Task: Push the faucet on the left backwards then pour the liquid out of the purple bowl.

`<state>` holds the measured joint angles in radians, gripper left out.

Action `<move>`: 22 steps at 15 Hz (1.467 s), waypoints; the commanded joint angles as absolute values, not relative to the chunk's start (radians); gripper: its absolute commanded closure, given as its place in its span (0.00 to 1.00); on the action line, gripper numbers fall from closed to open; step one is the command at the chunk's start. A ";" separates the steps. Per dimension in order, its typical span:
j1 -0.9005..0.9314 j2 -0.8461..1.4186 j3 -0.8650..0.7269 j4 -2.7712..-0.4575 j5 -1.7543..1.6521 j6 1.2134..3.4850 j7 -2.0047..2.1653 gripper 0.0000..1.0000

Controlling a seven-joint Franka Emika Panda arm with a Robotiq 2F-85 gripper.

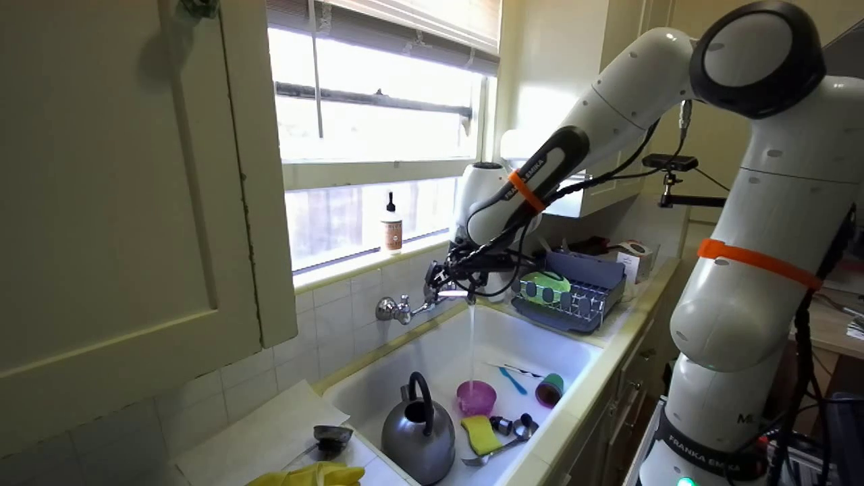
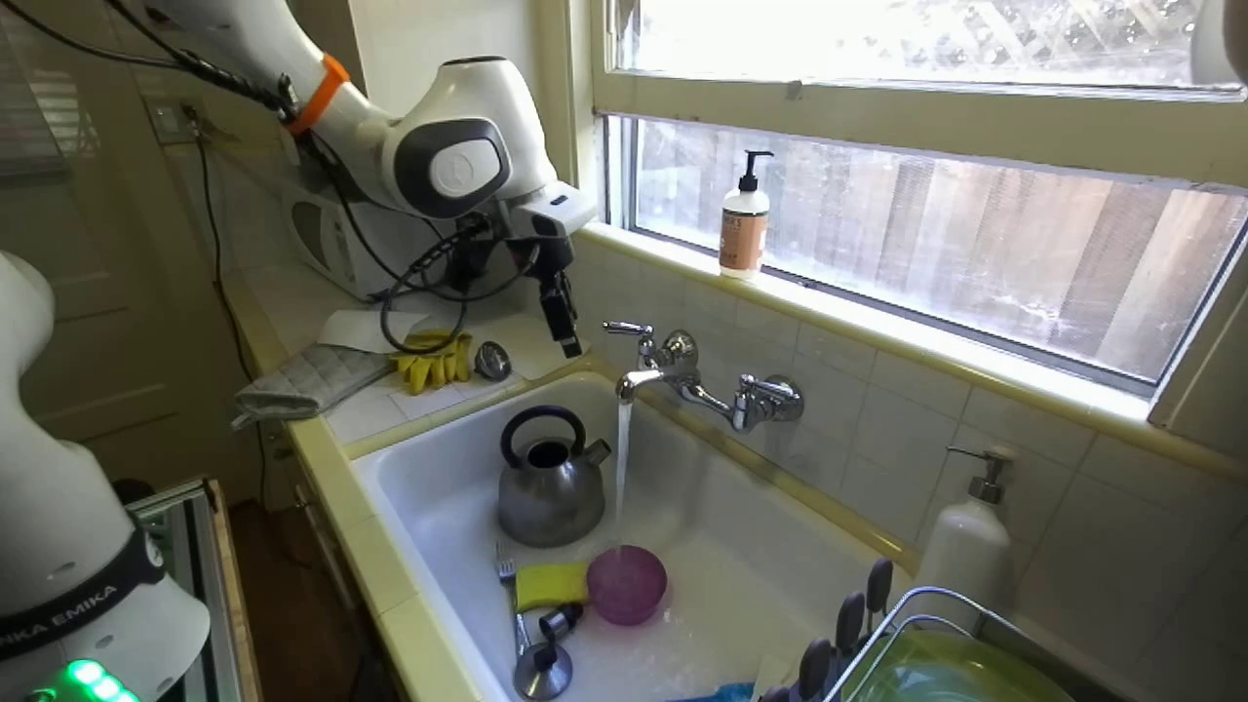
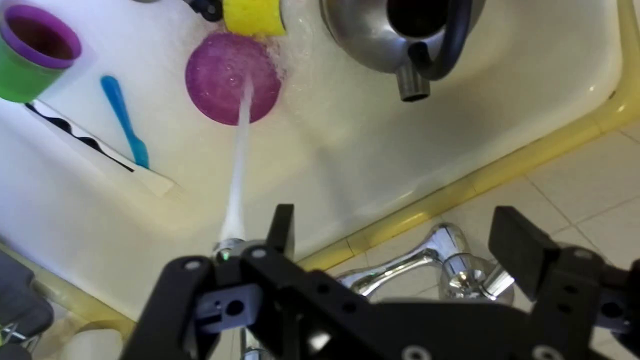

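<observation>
The silver faucet (image 2: 673, 375) on the wall has two lever handles, and water runs from its spout. Its kettle-side handle (image 3: 457, 275) shows in the wrist view; its short lever points at the right-hand finger, and I cannot tell if they touch. My gripper (image 3: 398, 230) is open and empty, its fingers spread to either side of that handle, one near the spout. In an exterior view the gripper (image 2: 565, 336) hangs close to the handle's lever (image 2: 626, 329). The purple bowl (image 3: 232, 82) stands upright under the stream, full of water; both exterior views show it too (image 1: 476, 398) (image 2: 627, 587).
The grey kettle (image 1: 418, 439), yellow sponge (image 1: 481, 434), cutlery, funnels and a cup (image 1: 550, 389) lie in the white sink (image 2: 434, 487). The dish rack (image 1: 574, 290) stands at one end. A bottle (image 2: 745, 219) stands on the sill, another (image 2: 965, 546) by the wall.
</observation>
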<state>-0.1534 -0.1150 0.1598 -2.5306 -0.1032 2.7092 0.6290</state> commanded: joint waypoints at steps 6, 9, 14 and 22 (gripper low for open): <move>-0.128 -0.094 0.111 -2.519 -0.184 2.721 0.741 0.00; -0.162 -0.002 0.104 -2.465 -0.349 2.733 0.980 0.00; -0.082 0.146 0.039 -2.353 -0.337 2.767 1.002 0.00; 0.032 0.298 -0.011 -2.201 -0.156 2.765 0.878 0.00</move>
